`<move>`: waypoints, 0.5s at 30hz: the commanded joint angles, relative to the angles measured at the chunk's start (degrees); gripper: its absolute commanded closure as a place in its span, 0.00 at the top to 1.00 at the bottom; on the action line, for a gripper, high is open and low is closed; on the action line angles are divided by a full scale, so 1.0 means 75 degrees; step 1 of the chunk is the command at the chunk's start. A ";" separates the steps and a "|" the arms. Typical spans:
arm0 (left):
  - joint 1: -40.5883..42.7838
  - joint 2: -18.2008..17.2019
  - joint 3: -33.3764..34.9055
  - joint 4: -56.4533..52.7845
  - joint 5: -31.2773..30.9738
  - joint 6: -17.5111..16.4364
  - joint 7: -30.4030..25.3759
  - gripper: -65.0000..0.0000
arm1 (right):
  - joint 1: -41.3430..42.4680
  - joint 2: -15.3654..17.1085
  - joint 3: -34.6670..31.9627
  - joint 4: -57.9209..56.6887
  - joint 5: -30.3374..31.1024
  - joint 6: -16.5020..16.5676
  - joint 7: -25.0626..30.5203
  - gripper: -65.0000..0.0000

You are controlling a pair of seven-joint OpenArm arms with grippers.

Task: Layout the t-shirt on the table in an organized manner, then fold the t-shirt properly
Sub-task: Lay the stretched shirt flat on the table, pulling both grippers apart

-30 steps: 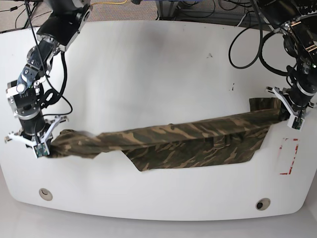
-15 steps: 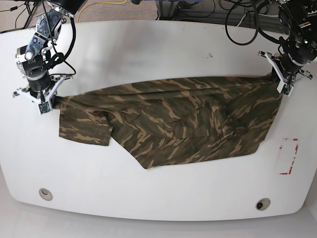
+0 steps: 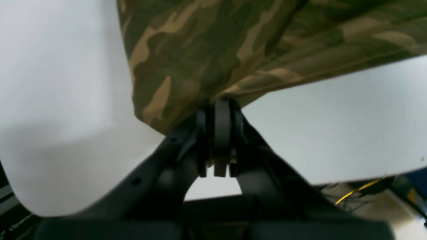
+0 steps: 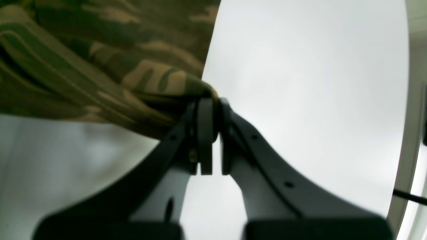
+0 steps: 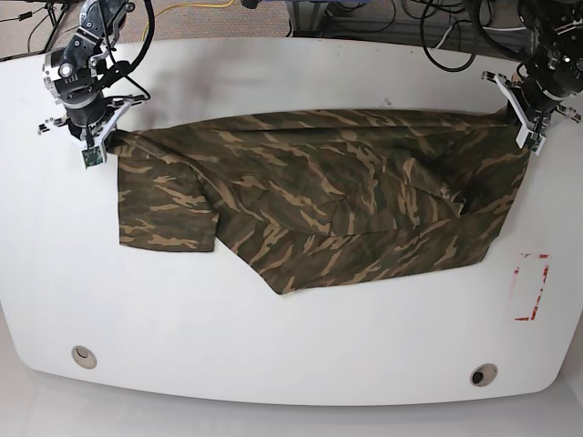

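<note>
Where the base view begins at its left, the right gripper [image 5: 94,138] is seen pinched tight on a far corner of the t-shirt [image 5: 310,200], near the far left edge of the table [image 5: 273,364]. In the right wrist view the same grip is shown up close: the right gripper [image 4: 210,100] has its jaws pressed together on a bunched fold of the t-shirt [image 4: 100,66], with the white table [image 4: 300,100] beneath. From that corner the camouflage cloth is spread rightward across the far half of the tabletop, its far hem drawn fairly straight between the two grippers. A sleeve is laid flat at the left, and the near edge runs down to a point near the middle of the table. Creases and an overlapped fold are visible right of centre. At the right, the other far corner is clamped by the left gripper [image 5: 526,121], and the left wrist view confirms it: the left gripper [image 3: 218,101] is closed on a gathered edge of the t-shirt [image 3: 233,43] above the table [image 3: 333,126]. Nearer the front right, a red-outlined rectangle [image 5: 531,288] is marked on the table, apart from the cloth. Two grommets [image 5: 84,355] are set along the front edge.
</note>
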 commanded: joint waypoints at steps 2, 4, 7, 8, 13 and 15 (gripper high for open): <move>-0.0011 -0.0169 -0.0098 0.0103 0.0408 0.0083 -0.0030 0.00 | -0.0130 0.0107 0.0074 0.0132 -0.0121 -0.0188 0.0078 0.00; -0.0011 -0.0169 -0.0098 0.0103 0.0479 0.0083 -0.0030 0.00 | -0.0236 0.0095 0.0074 0.0132 -0.0121 -0.0188 0.0078 0.00; -0.0011 -0.0169 -0.0098 0.0091 0.0490 0.0083 -0.0030 0.00 | -0.0283 0.0060 0.0074 0.0120 -0.0121 -0.0188 0.0078 0.00; -0.0011 -0.0169 -0.0098 0.0091 0.0490 0.0083 -0.0030 0.00 | -0.0283 0.0013 0.0074 0.0120 -0.0121 -0.0188 0.0078 0.00; -0.0011 -0.0181 -0.0098 0.0091 0.0490 0.0083 -0.0030 0.00 | -0.0330 -0.0151 0.0097 0.0120 -0.0156 -0.0188 0.0067 0.00; -0.0011 -0.0181 -0.0098 0.0091 0.0490 0.0083 -0.0030 0.00 | -0.0447 -0.0151 0.0074 0.0120 -0.0133 -0.0188 0.0067 0.00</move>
